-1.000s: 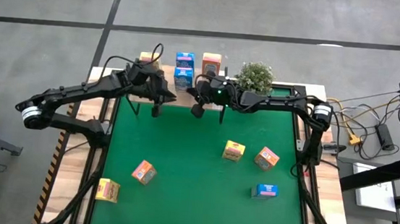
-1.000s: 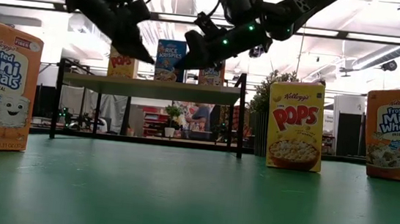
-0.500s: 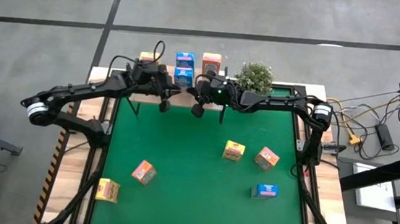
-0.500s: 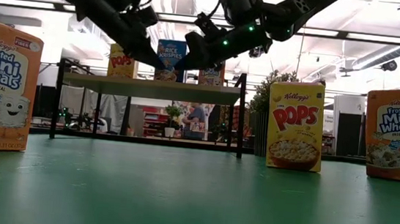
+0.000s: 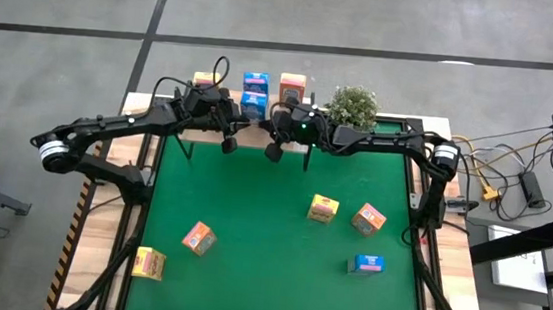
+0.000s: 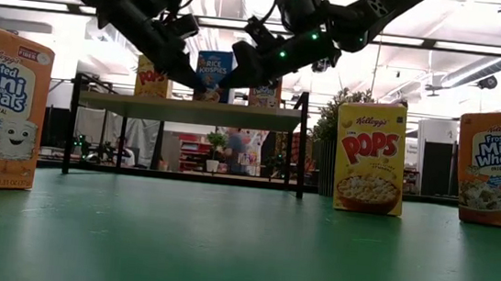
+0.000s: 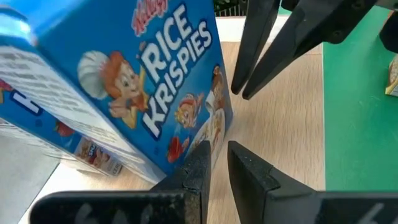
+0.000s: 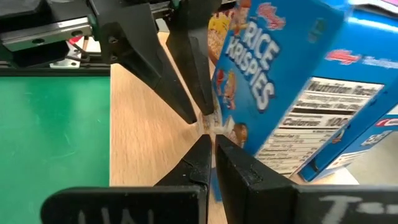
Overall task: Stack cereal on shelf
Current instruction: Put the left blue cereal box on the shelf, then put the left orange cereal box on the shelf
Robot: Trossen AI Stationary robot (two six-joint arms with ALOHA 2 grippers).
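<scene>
Shelf [image 5: 196,134]: at the table's far edge.
Rice Krispies box [image 7: 134,87]: standing on the shelf, between both grippers.
Left gripper [image 7: 214,163]: fingers nearly together, tips at the box's lower corner.
Right gripper [image 8: 212,149]: fingers nearly together at the same corner, opposite.

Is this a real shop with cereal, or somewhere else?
Probably not a shop: it looks like a robot lab or workshop. Two robot arms reach over a green table, a small shelf holds cereal boxes, and cables lie on a bare grey floor.
</scene>
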